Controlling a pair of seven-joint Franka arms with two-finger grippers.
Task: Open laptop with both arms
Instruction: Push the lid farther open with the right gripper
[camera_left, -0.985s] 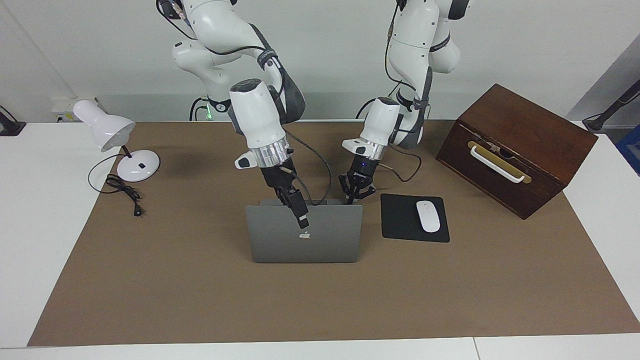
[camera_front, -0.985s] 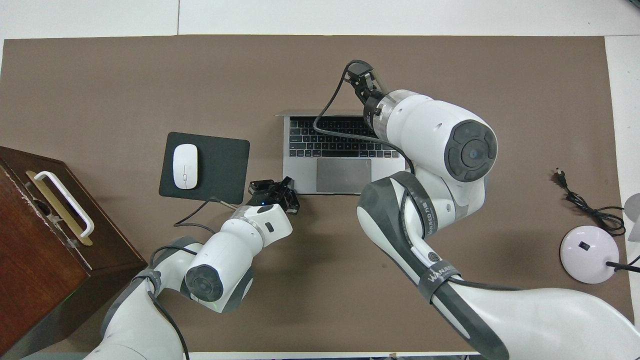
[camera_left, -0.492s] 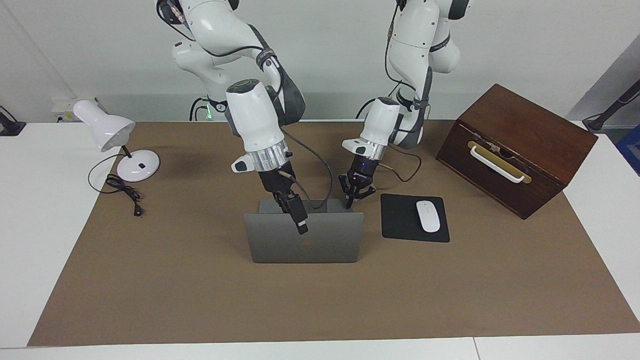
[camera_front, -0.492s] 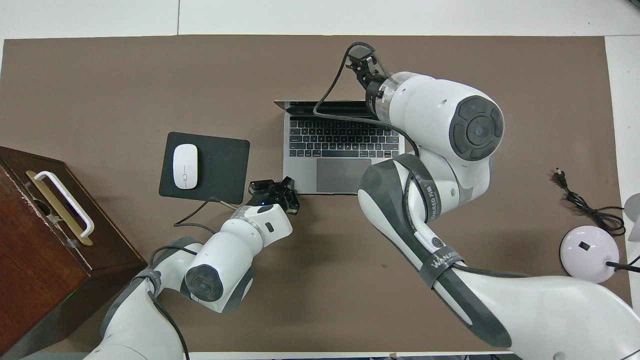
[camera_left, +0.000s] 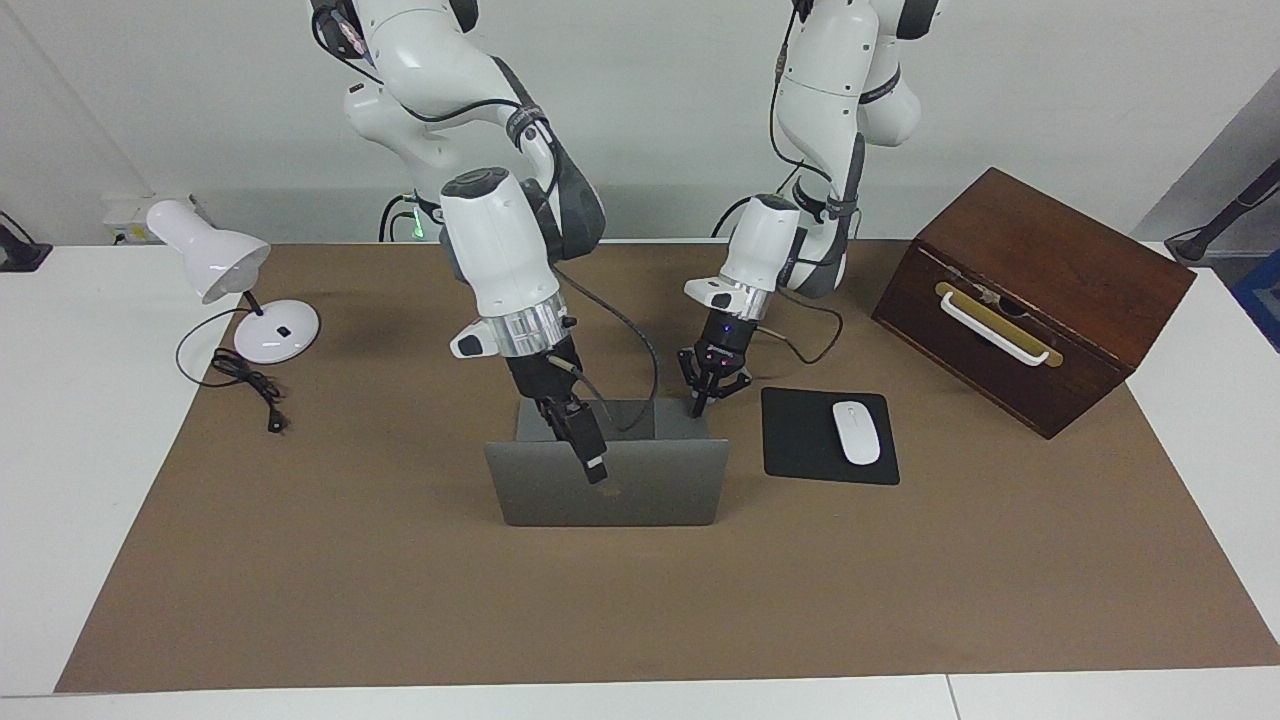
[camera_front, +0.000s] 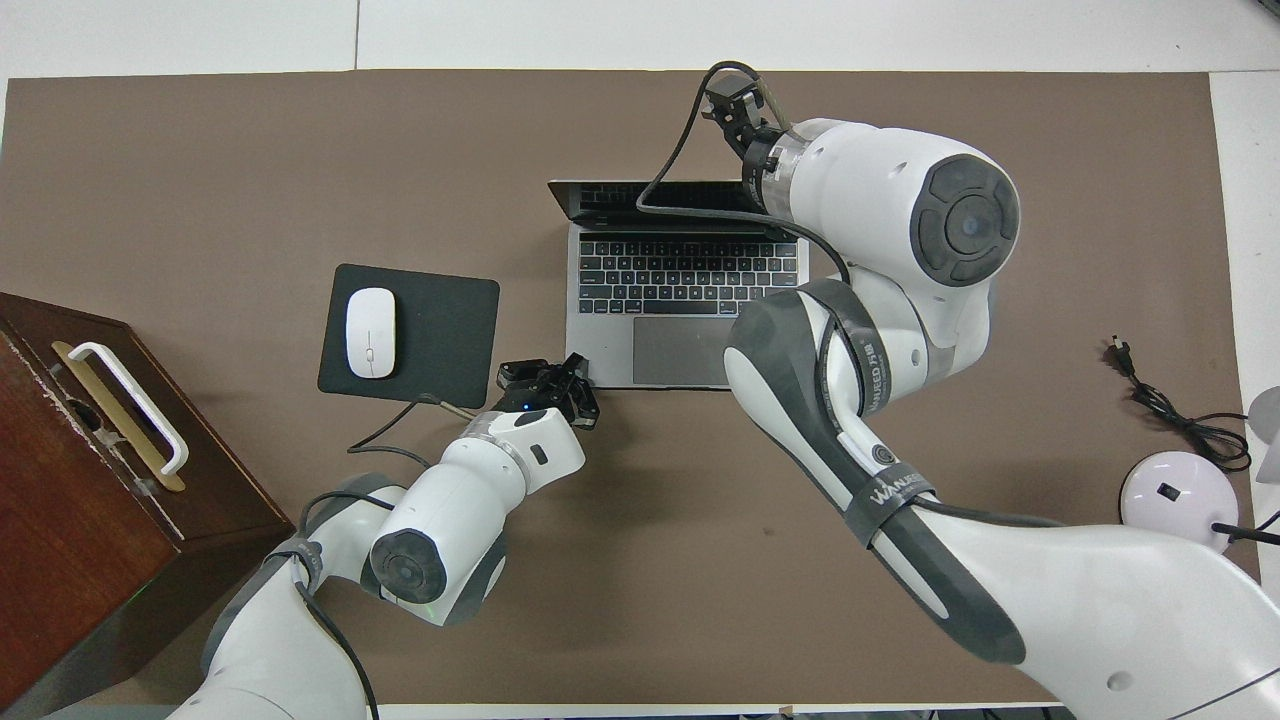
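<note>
Two arms on the laptop (camera_left: 608, 490), lid tilted farther back than before.
I see the left gripper (camera_left: 697, 402) clenched at its base corner, the right gripper (camera_left: 596, 468) spread over the lid.

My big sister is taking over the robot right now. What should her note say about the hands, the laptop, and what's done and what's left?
Left gripper: shut, down at the corner of the laptop's base that is nearest the robots and toward the mouse pad, seemingly pinning it.
Right gripper: open, over the top edge of the lid.
Laptop: mid-table beside the mouse pad, which carries the mouse; its keyboard faces the robots.
Done: lid is up past upright, keyboard and trackpad uncovered.
Left: probably only a last push back if wanted, then lift both grippers away.
</note>
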